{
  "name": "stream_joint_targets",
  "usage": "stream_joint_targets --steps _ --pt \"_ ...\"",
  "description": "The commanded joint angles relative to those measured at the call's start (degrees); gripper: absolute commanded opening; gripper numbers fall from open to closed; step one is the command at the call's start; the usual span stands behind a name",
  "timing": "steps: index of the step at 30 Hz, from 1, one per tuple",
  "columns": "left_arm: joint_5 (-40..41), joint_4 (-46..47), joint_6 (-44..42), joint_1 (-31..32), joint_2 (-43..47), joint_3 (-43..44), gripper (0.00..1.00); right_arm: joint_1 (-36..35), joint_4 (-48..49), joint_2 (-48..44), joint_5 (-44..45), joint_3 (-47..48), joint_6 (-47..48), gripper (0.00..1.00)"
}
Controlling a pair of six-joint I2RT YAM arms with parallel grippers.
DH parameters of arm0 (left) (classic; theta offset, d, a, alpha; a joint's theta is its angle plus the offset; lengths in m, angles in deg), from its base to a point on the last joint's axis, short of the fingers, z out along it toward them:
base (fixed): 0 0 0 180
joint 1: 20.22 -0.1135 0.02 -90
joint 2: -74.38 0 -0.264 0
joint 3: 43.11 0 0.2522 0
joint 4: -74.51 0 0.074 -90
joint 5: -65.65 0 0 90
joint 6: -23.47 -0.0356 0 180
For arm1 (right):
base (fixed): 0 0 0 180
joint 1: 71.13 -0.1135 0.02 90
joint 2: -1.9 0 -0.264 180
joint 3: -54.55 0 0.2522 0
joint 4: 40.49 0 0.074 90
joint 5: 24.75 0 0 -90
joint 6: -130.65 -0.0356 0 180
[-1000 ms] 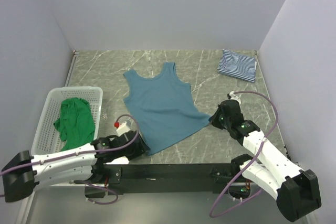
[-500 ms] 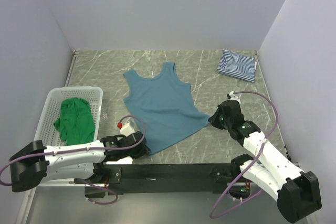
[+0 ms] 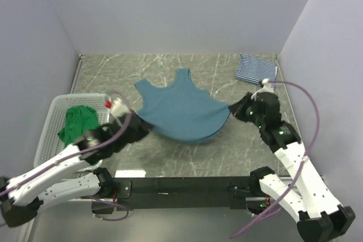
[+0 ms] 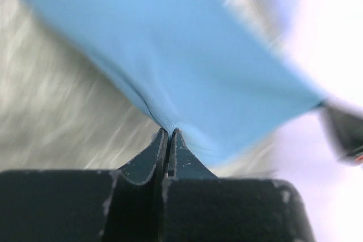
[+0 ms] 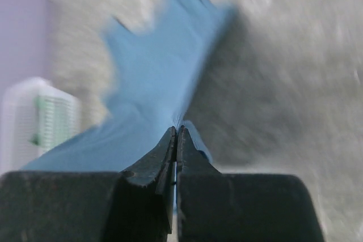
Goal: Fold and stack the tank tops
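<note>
Two pinches | left gripper [image 4: 169,131], right gripper [image 5: 176,128]: jaws closed on hem corners of teal tank top [image 3: 184,111] | top: middle of table [image 3: 187,162], hem raised, sagging | risk: thin pinch slips; uneven pull skews fold

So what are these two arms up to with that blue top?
The left gripper and right gripper each pinch a bottom corner of the blue tank top, holding its hem off the table. A striped top lies folded at the far right; a green top sits in the basket.
</note>
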Motion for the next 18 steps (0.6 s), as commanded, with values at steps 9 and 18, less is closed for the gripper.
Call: stream_joint_targets --steps 9,18 --pt "9.34 -7.87 -22.28 -11.45 -4.64 36.14 0.0 1.61 -1.66 5.78 -4.55 31.75 3.88 0.0" --pt "9.7 -5.32 -27.99 -11.62 -10.71 50.13 0.0 1.96 -5.08 8.86 -4.73 43.73 4.67 0.0"
